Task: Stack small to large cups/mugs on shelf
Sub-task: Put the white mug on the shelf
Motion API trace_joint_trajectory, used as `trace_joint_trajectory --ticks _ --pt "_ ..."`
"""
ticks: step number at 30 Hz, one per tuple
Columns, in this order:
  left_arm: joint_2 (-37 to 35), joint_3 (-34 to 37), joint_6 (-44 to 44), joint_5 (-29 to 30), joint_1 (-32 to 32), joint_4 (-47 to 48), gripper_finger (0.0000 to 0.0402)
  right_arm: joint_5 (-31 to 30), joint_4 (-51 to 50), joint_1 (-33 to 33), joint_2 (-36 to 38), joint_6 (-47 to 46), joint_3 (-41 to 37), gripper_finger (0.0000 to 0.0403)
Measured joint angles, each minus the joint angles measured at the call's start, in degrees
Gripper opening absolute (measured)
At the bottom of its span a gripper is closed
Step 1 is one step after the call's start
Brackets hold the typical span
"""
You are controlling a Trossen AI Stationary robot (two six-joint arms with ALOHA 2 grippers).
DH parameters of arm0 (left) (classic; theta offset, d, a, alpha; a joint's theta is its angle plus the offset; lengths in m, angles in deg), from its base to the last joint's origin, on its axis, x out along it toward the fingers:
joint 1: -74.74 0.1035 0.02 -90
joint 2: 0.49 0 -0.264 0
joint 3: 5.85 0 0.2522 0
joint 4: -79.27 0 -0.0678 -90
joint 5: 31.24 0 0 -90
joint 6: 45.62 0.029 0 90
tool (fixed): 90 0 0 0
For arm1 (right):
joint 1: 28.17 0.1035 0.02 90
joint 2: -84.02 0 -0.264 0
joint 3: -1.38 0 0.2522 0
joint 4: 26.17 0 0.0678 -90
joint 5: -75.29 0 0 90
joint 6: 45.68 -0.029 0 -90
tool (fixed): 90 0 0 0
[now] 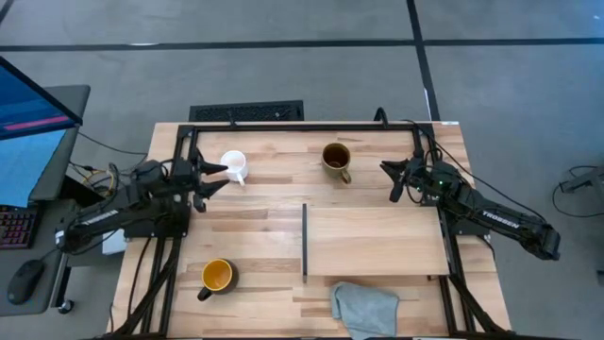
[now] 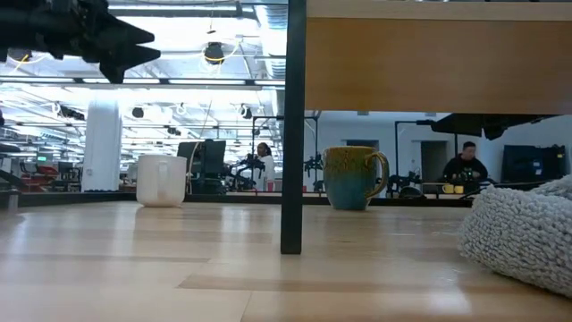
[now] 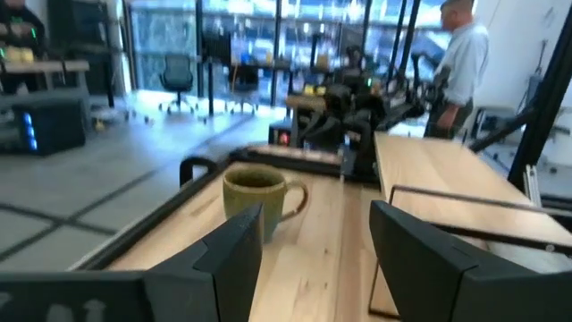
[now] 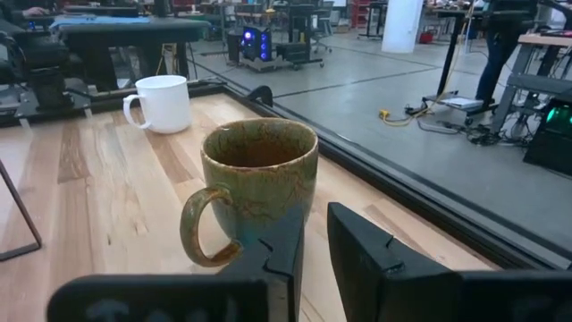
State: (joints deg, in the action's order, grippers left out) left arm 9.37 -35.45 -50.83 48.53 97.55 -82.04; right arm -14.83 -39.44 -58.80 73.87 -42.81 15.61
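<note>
Fingers of the left gripper parted wide, nothing between them, hanging just beside the white mug at the table's far left. Fingers of the right gripper set with a narrow gap, holding nothing, raised off the table at the far right, pointing at the olive-brown mug but apart from it. From the right wrist, that mug close ahead, upright, handle to the left, the white mug farther behind it. From the left wrist, the olive-brown mug ahead and the right arm beyond it. Black mug with yellow inside upright near the front left edge, well apart from both grippers. Shelf bare, right of centre, dark strip along its left short edge. Grey cloth crumpled just in front of the shelf. People at desks in the room beyond.
</note>
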Motion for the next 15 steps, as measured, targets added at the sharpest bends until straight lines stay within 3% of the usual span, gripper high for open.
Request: trace_joint_trajectory --ticks 10,15 --pt "16.5 -17.2 2.9 -4.9 -0.3 17.2 0.0197 0.0 0.0 0.0 0.0 0.0 0.0 0.0076" --pt "24.3 -24.8 5.8 -2.6 -1.5 25.3 0.0197 0.0 0.0 0.0 0.0 0.1 0.0 0.0076"
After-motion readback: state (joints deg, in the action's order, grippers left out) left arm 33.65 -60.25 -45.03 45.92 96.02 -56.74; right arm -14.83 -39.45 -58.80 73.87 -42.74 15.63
